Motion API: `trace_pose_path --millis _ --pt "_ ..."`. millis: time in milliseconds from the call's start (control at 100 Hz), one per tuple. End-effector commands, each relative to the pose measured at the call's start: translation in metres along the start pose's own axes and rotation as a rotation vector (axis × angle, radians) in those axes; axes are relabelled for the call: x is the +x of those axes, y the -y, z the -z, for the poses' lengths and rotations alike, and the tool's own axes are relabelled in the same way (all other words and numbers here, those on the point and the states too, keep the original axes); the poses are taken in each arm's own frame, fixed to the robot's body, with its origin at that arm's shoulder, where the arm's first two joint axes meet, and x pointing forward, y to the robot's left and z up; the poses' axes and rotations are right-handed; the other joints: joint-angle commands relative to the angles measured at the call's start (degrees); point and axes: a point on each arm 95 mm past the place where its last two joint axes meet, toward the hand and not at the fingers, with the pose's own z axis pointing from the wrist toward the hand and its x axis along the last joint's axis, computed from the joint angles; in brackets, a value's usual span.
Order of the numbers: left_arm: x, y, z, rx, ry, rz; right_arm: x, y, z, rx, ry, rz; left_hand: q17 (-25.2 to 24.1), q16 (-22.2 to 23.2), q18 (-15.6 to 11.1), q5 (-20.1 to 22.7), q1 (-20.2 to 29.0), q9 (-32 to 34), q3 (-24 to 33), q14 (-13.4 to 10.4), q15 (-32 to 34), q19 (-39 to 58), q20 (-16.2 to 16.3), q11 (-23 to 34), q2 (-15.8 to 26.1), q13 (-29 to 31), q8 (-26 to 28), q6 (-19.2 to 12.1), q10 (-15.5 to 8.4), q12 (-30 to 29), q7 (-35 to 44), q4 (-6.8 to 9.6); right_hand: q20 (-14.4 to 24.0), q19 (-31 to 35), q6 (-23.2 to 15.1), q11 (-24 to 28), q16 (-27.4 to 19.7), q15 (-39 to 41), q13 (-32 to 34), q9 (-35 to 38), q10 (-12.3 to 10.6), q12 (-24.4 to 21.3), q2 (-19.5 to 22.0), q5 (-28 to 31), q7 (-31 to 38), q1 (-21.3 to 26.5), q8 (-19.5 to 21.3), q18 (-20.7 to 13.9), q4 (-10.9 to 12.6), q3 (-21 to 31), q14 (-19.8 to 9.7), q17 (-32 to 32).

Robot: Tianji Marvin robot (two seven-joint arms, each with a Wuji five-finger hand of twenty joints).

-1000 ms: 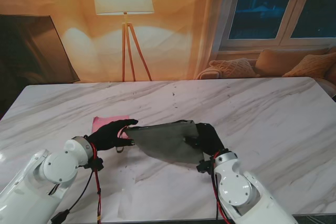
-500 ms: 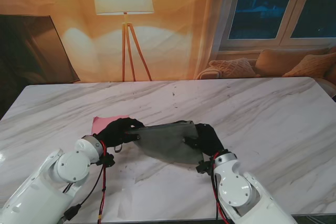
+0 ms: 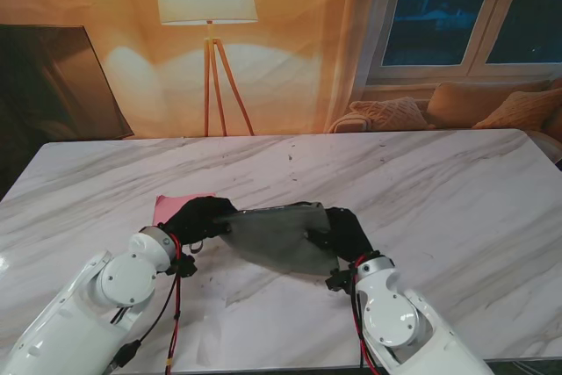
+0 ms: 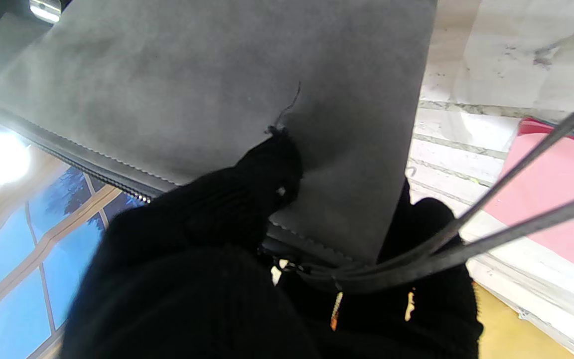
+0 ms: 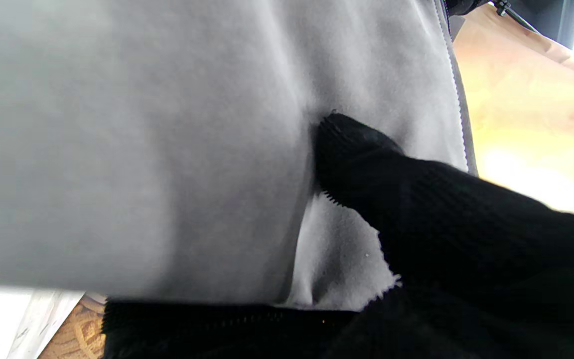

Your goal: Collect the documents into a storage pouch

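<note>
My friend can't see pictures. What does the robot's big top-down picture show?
Two black-gloved robot hands hold a grey pouch between them over a white marble table: left hand at one end, right hand at the other. A pink document lies by the left hand.

White marble table (image 3: 421, 191) w/ grey veins. Behind it: tripod floor lamp (image 3: 207, 6), lit, warm glow on beige curtain (image 3: 299, 50). Dark TV screen (image 3: 53, 81) far left. Window (image 3: 479, 10) right, blue dusk outside; sofa cushions (image 3: 465, 104) beneath.

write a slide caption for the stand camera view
Both gloved hands, left hand and right hand, hold a grey pouch over the marble table, pink document beside it.
</note>
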Motion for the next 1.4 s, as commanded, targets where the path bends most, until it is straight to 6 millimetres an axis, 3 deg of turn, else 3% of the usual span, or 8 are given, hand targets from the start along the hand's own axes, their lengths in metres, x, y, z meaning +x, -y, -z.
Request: trace_pose_path --millis 0,130,260,380,490,610,950,1390 --pt "-0.001 0.0 0.002 -0.003 0.01 -0.004 0.001 0.004 0.001 0.013 0.009 -0.006 -1.31 -0.75 -1.28 -0.43 -0.14 -1.41 -0.24 2.25 -0.36 0.42 0.2 1.31 -0.15 -0.56 -0.71 -0.64 0.37 -1.72 -0.62 -0.37 -0.75 -0.34 -6.32 0.0 -0.98 -1.49 -1.09 0.48 -1.01 0.28 7.85 10.58 14.59 4.73 5.97 -0.47 2.69 0.67 -2.06 -0.15" --pt "-0.001 0.002 0.003 0.011 0.009 -0.009 0.001 0.004 0.001 0.023 0.022 0.0 2.18 1.26 0.16 2.87 2.25 5.51 -2.18 3.66 4.42 2.47 1.17 2.0 0.16 3.67 -0.63 -0.47 0.17 2.09 3.8 -0.36 -0.99 -0.94 -6.46 -1.29 -1.03 -2.89 -2.92 -0.95 -1.65 -0.15 9.08 7.38 11.83 4.62 4.38 -0.87 2.78 -1.0 -1.32 -2.32" --pt "0.0 0.001 0.002 0.03 -0.008 -0.004 -0.002 0.003 0.002 0.052 0.037 0.024 4.55 2.47 1.19 4.85 2.66 8.89 -2.85 4.23 7.72 3.74 2.24 4.44 0.38 6.73 -2.07 -0.54 1.02 3.52 6.77 -0.25 -0.18 -5.06 -8.07 -5.87 -3.3 -7.85 -10.21 -6.28 -2.47 0.78 7.4 -4.55 14.12 2.91 -9.22 -2.16 3.33 -3.41 -0.35 -9.6" --pt "0.003 0.002 0.001 0.069 -0.026 -0.006 -0.005 0.0 0.001 0.067 0.041 0.066 4.33 3.22 1.8 5.42 2.22 9.44 -2.24 5.06 9.18 4.17 3.09 5.87 0.16 7.01 -2.29 -0.27 2.03 3.98 7.94 0.01 0.71 -9.53 -8.54 -6.83 -4.5 -13.36 -16.83 -13.62 -2.96 -0.06 3.15 -14.91 12.16 -3.46 -11.05 -2.99 2.92 0.05 0.29 -15.87" --pt "0.005 0.007 0.0 0.093 -0.033 -0.037 -0.008 -0.004 -0.001 0.066 0.045 0.109 4.25 4.16 2.13 5.28 1.82 9.79 -1.84 5.38 10.9 4.72 4.34 7.8 0.2 7.4 -1.93 -0.04 2.64 4.77 8.48 -0.21 1.75 -13.68 -7.51 -5.32 -3.16 -18.56 -21.18 -19.68 -3.79 -3.53 0.92 -18.45 6.35 -8.76 -8.52 -3.81 4.24 3.38 -0.91 -19.8" --pt "0.008 0.011 0.0 0.107 -0.031 -0.073 -0.01 -0.008 -0.002 0.064 0.054 0.134 4.37 5.13 2.47 5.44 1.51 10.08 -0.83 5.85 12.45 5.03 5.96 9.79 -0.26 7.95 -1.15 0.32 3.47 5.12 8.55 -0.34 2.33 -18.18 -6.51 -5.65 -1.95 -23.24 -26.22 -24.79 -3.97 -5.72 0.33 -21.33 0.37 -13.3 -3.51 -4.41 9.88 5.16 -2.15 -24.54" --pt "0.012 0.007 -0.01 0.082 -0.019 -0.139 -0.011 -0.019 -0.006 0.079 0.031 0.212 4.35 5.48 2.47 5.62 1.46 9.93 -0.48 5.94 12.93 4.97 7.08 10.54 -0.45 7.9 -0.06 -0.04 3.59 4.9 8.41 -0.38 2.12 -29.81 -10.96 -9.34 -4.47 -33.05 -37.5 -36.63 -4.86 -7.94 1.66 -32.82 -4.54 -16.81 -1.91 -5.71 9.59 1.79 -2.8 -34.65" --pt "0.013 0.0 -0.014 0.046 -0.019 -0.13 0.003 -0.035 -0.019 0.036 -0.112 0.304 4.11 5.47 2.27 5.69 1.69 9.69 -0.62 5.86 12.73 4.52 7.61 10.58 -0.32 7.61 0.83 -0.17 3.42 4.73 7.89 -0.37 5.18 -27.76 -15.26 -6.83 -1.48 -27.26 -30.18 -29.72 -4.39 -6.68 0.72 -30.38 2.8 -15.86 7.8 -3.96 9.76 2.97 -2.71 -29.6"
